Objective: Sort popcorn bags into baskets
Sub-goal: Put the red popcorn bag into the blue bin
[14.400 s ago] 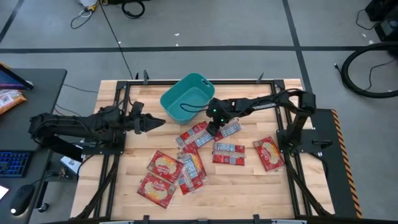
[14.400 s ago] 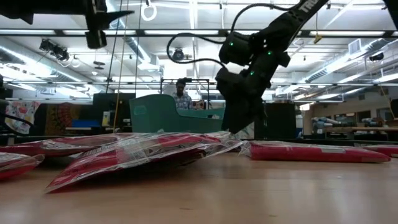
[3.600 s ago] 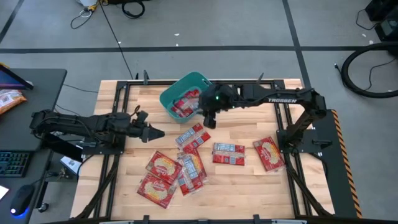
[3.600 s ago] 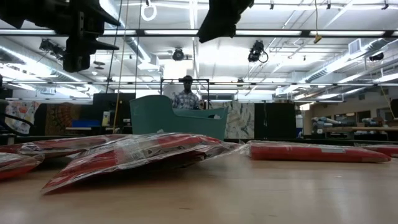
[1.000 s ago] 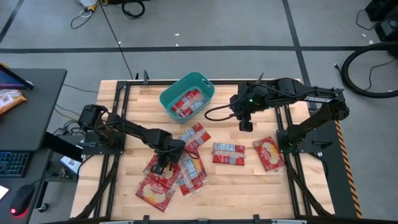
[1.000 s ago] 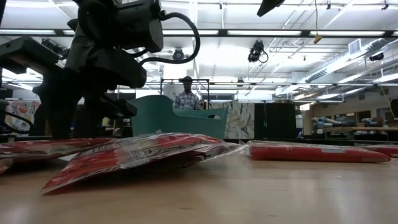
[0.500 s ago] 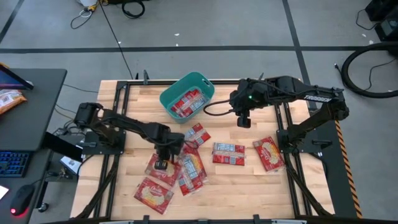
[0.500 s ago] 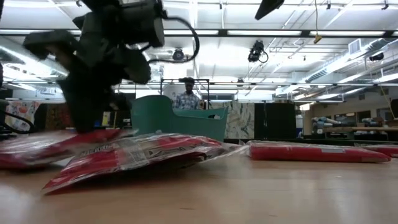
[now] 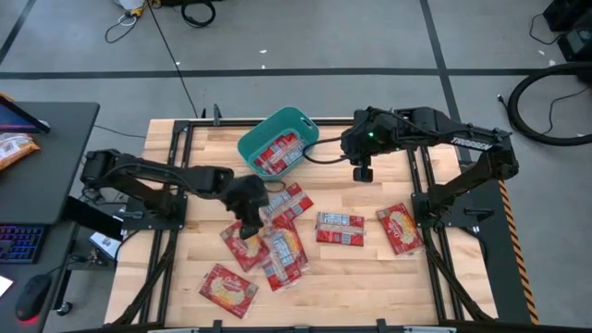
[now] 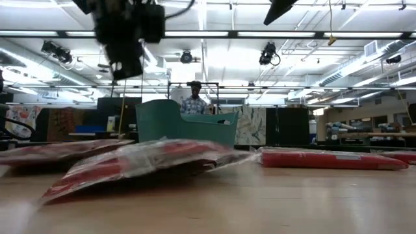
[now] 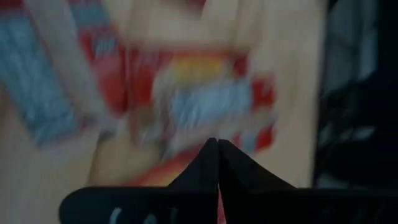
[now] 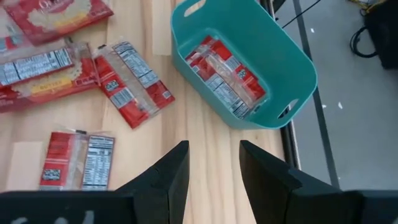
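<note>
Several red popcorn bags (image 9: 277, 242) lie flat and partly overlapping on the wooden table. One lies alone near the front edge (image 9: 228, 286) and two lie to the right (image 9: 400, 228). The teal basket (image 9: 254, 139) at the far edge holds one bag. My left gripper (image 9: 252, 222) is shut. It hangs high over the pile (image 10: 127, 65), nothing hangs below it, and the left wrist view (image 11: 217, 146) is blurred. My right gripper (image 12: 211, 162) stands open and empty above the table, right of the basket.
The basket (image 10: 182, 123) stands at the far middle of the table. Bare wood lies between the basket and the pile and along the near edge (image 9: 370, 287). Black frame rails run down both table sides (image 9: 166, 231). A person stands in the room behind (image 10: 194, 101).
My left gripper was down on the left bags of the pile. It has shut there, then risen well above the table and drifted toward the far edge. The bag it pressed was raised for a moment and now lies flat again, slightly shifted.
</note>
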Controlling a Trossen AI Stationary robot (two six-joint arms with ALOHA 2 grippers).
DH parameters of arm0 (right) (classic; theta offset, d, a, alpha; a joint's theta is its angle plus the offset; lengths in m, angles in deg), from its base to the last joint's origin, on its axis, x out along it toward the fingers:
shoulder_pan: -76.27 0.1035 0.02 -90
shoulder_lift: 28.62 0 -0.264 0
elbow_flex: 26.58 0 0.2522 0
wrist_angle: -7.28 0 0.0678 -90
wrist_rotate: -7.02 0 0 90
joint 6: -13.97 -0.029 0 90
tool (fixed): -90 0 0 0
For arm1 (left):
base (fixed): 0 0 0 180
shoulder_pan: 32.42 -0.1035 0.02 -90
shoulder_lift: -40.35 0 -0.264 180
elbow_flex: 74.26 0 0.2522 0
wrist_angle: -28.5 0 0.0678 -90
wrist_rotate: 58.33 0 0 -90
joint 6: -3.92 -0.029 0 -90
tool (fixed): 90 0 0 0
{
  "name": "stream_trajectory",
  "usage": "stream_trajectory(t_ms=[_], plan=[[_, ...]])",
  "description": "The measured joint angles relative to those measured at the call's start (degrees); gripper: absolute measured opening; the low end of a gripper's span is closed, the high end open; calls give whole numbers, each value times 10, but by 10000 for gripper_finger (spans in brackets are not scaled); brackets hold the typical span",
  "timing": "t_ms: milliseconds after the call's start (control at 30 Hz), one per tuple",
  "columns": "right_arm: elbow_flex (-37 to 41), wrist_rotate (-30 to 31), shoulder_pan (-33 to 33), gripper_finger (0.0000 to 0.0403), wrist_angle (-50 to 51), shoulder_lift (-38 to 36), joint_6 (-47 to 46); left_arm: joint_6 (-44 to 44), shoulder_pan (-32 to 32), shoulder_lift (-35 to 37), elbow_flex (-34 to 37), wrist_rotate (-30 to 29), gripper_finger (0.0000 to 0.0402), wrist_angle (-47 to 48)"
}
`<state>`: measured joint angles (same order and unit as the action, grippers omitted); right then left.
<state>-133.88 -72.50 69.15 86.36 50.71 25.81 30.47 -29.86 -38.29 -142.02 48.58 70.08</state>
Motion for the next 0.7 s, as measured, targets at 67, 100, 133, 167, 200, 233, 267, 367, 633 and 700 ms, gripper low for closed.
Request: stream_trajectory(t_ms=[67, 100, 133, 167, 200, 233, 267, 367, 633, 700], plan=[[0, 0, -3, 146, 0, 0, 16, 34, -13, 9, -1, -1, 1, -65], [0, 0, -3, 146, 0, 0, 20, 49, -21, 12, -1, -3, 1, -86], [0, 0, -3, 146, 0, 0, 24, 67, -28, 13, -1, -6, 1, -110], [0, 0, -3, 146, 0, 0, 27, 83, -35, 12, -1, -11, 1, -136], [0, -1, -2, 146, 1, 0, 29, 100, -42, 12, -1, -17, 1, -155], [0, -2, -2, 146, 2, 0, 29, 114, -47, 12, -1, -19, 1, -169], [0, -6, -2, 146, 3, 0, 29, 127, -51, 11, -1, -20, 1, -183], [0, -29, -3, 146, 5, 0, 27, 151, -63, 7, -1, -18, 11, -190], [13, -92, -34, 146, 5, 1, 10, 144, -72, 5, 0, -51, 65, -190], [32, -106, -43, 146, 2, -3, 1, 148, -66, -2, 0, -68, 88, -193]])
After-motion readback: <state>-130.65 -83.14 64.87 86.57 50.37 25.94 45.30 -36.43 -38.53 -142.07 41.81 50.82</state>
